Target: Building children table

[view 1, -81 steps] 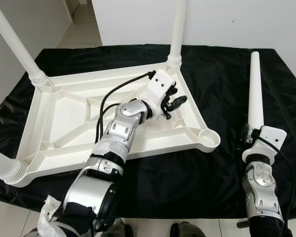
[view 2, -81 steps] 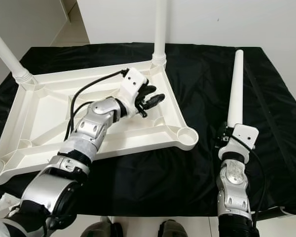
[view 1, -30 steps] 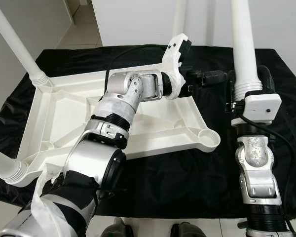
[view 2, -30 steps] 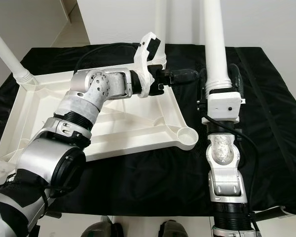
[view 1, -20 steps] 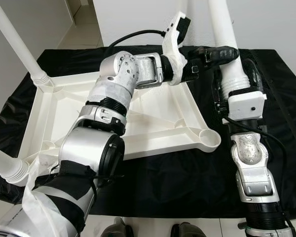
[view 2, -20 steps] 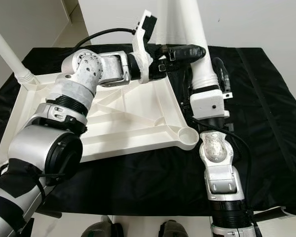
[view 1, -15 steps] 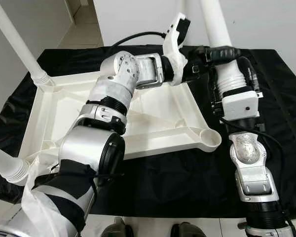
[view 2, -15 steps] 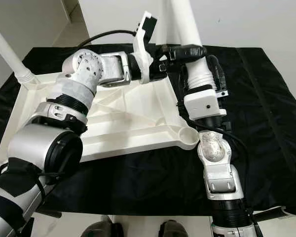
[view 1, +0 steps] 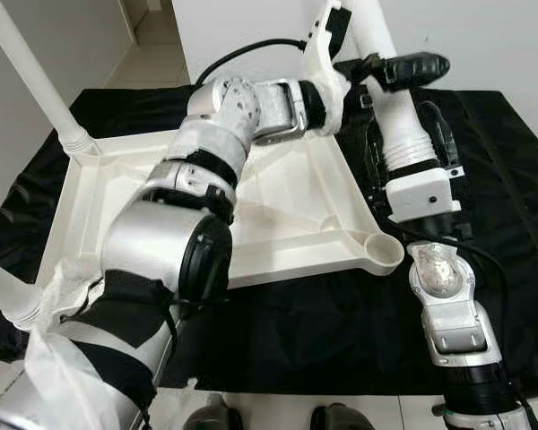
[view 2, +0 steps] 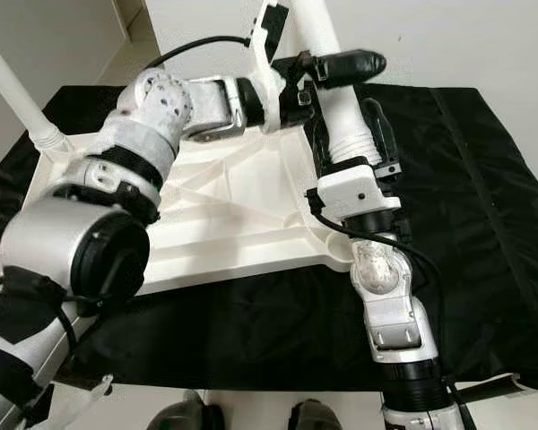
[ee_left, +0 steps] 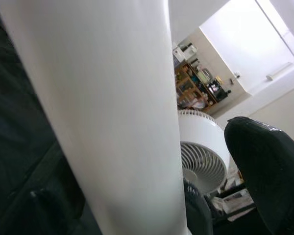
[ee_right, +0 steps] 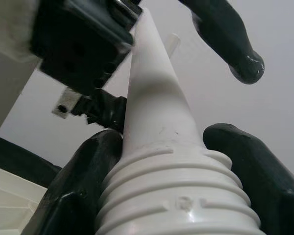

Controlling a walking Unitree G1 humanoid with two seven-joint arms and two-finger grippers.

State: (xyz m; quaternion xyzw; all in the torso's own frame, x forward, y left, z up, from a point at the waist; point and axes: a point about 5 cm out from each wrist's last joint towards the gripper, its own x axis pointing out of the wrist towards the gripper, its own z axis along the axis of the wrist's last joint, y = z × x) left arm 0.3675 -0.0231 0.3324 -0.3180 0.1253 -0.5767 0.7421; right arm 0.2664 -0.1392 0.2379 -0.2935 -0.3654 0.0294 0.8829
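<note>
Presently, the upturned table top [view 1: 117,179] lies underside-up on the black cloth [view 1: 520,179], with fitted legs rising from its corners at 10 o'clock [view 1: 31,76] and at 8 o'clock [view 1: 4,296]. The empty socket [view 1: 383,253] at the near right corner, about 4 o'clock in the left eye view, has no leg in it.

The right gripper [view 2: 351,152] is clamped on the loose leg [view 2: 336,98] at its ribbed collar, threaded end downward, the leg held at a low slant toward 11 o'clock above the right edge of the frame. The right wrist view confirms both fingers [ee_right: 83,196] pressed against the collar. The left gripper [view 1: 390,72] reaches across at 1 o'clock; its fingers straddle the leg's shaft, but whether they are pressing on it cannot be told.

Assessment: the threaded end is not yet over the socket. Risks noted: a tilted entry could cross-thread or jam the collar; two arms pulling in different directions could twist the leg in the right-hand grasp; the left forearm, spanning the frame, could foul the far leg.
</note>
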